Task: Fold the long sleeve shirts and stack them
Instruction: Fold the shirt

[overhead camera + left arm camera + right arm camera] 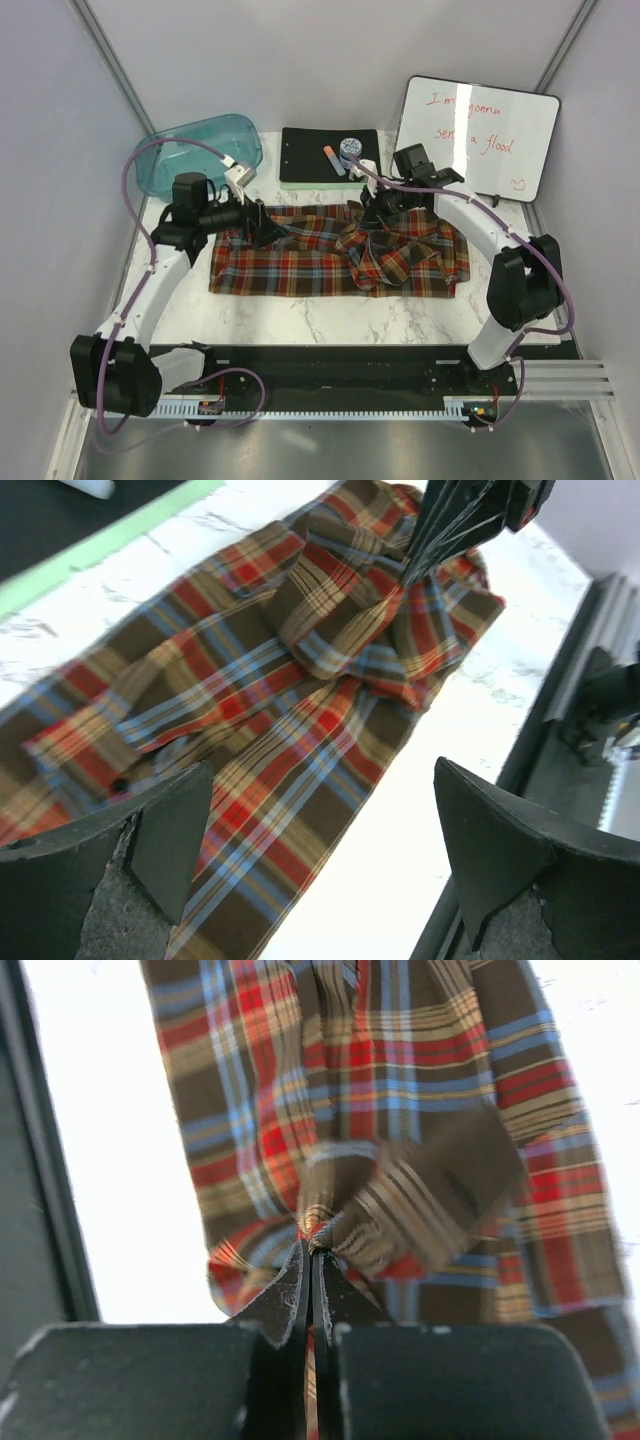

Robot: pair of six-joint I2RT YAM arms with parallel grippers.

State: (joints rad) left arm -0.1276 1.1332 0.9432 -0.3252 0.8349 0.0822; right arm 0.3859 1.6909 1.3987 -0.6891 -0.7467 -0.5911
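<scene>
One plaid flannel shirt [310, 262], in red, orange, brown and blue checks, lies spread across the middle of the marble table, bunched on its right half. My right gripper [377, 215] is shut on a fold of the shirt [400, 1200] near the middle of its far edge and lifts it slightly; the pinched cloth shows between the closed fingers [300, 1295]. My left gripper [266, 226] is open and empty, hovering above the shirt's far left part [250, 710], its fingers [170, 835] wide apart. In the left wrist view the right gripper [450, 540] shows holding the cloth.
A teal plastic bin [195, 153] stands at the back left. A black clipboard [310, 155] with a marker and a small round tin lies at the back centre. A whiteboard [480, 135] leans at the back right. A black rail [350, 370] runs along the near edge.
</scene>
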